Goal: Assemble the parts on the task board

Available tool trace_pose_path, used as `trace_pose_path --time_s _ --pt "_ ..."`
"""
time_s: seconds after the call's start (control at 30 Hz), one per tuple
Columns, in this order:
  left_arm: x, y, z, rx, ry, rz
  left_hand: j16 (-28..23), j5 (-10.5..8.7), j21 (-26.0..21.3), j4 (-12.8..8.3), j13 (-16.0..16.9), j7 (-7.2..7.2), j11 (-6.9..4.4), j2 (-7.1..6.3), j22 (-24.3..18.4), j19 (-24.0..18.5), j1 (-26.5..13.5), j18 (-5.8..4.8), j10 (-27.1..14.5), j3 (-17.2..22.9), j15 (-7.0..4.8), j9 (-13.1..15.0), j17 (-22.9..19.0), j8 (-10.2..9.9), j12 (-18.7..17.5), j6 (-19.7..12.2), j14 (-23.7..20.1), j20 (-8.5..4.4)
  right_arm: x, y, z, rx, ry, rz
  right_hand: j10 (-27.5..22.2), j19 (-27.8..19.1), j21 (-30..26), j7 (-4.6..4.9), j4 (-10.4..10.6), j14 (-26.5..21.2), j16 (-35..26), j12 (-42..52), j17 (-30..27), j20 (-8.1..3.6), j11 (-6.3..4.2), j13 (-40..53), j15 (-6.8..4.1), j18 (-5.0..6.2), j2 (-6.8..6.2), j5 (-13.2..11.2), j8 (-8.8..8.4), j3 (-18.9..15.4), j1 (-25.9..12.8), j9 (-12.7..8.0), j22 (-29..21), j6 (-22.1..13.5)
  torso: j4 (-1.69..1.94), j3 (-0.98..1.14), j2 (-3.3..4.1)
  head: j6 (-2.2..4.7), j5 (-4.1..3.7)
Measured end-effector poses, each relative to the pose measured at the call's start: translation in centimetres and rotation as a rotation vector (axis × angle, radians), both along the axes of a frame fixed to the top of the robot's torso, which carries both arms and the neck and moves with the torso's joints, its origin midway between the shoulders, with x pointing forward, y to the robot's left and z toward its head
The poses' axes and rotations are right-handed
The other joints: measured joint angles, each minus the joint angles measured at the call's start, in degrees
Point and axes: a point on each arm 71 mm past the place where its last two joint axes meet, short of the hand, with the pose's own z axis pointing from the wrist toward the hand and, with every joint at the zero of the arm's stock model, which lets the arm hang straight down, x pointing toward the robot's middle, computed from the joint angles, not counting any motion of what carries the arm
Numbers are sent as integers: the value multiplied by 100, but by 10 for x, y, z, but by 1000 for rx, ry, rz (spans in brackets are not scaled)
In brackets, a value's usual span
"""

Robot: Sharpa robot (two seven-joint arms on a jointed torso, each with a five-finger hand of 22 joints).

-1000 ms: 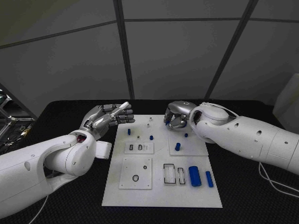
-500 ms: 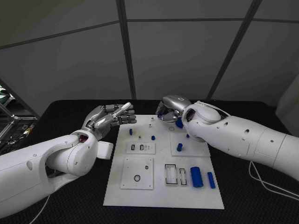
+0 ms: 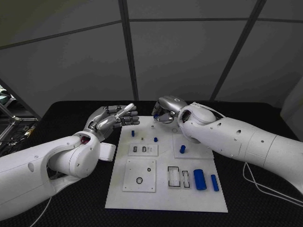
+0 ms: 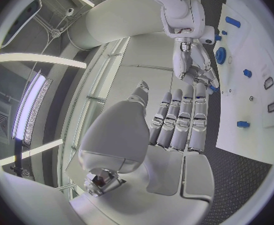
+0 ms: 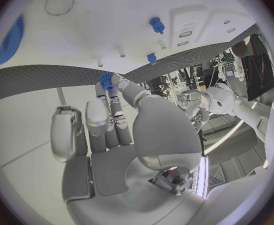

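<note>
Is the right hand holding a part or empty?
Holding: right hand pinches a small blue part at its fingertips, above the task board.

Glossy white arms (image 3: 233, 137), silver hands (image 3: 111, 119) with jointed metal fingers (image 4: 181, 120)

The task board (image 3: 164, 189) was plain white, the parts (image 3: 199, 179) on it blue. The tabletop (image 3: 69, 189) was black and finely textured. Each robot hand (image 3: 114, 118) was silver.

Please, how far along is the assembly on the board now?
Roughly midway. Blue pegs already stand on the white board. The right hand seems to pinch a small blue piece at its far edge. Two blue cylinders lie loose beside empty slots; the left hand holds nothing.
</note>
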Motion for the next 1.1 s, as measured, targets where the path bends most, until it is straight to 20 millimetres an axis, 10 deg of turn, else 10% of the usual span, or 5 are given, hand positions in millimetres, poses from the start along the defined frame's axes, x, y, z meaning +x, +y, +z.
trace_pose_path --time_s 1.1 --pt "-1 0 5 -1 -10 -7 -26 0 0 -32 1 0 20 0 -13 0 0 0 -20 -32 20 -4 0 -19 -28 0 -20 0 8 2 -8 -52 37 -48 -56 -87 -50 22 -3 0 -5 13 -141 40 10 1 0 1 -109 -3 1 118 -109 -1 -65 -22 14 -9 22 -52 32"
